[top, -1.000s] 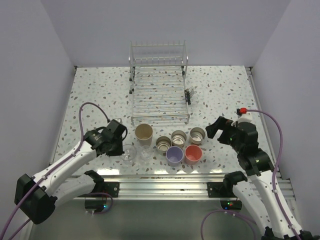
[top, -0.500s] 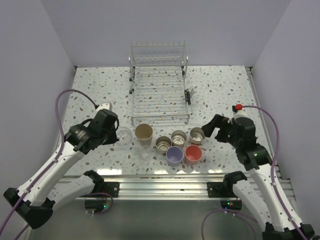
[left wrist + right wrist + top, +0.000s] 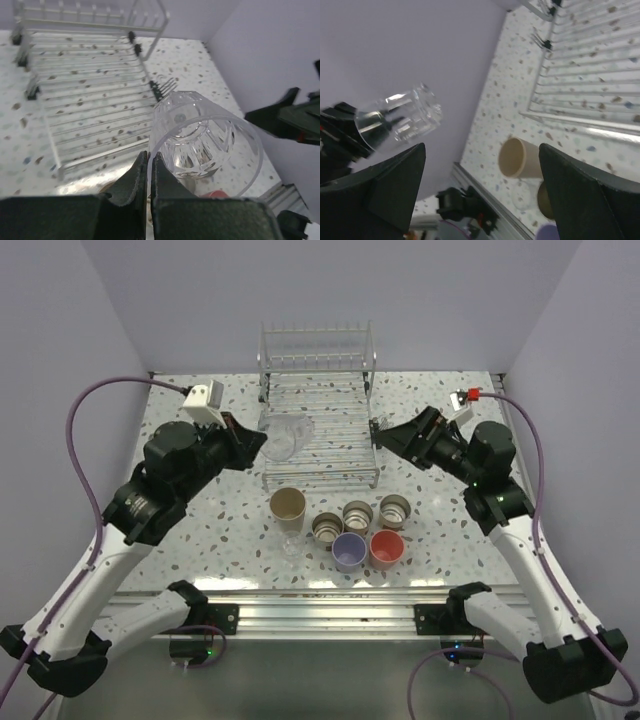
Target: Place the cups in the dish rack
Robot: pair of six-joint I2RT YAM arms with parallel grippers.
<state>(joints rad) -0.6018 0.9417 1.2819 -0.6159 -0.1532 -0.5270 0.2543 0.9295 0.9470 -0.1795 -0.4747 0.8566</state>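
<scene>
**Surroundings: table, walls, rails**

The table (image 3: pixel 440 530) was white with grey and brown flecks, and it met walls on three sides. The back wall (image 3: pixel 320 290), left wall (image 3: pixel 50 340) and right wall (image 3: pixel 590 320) were plain pale lavender. A ribbed aluminium rail (image 3: pixel 330 600) ran along the table's near edge. A narrower metal strip (image 3: pixel 498 383) followed its right edge. Both wrist views showed the same speckled surface.

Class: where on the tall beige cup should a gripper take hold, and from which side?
Likely the rim of the beige cup, from above on its left: it stands upright, mouth open, while a metal cup and a clear cup crowd its right and near sides.
</scene>
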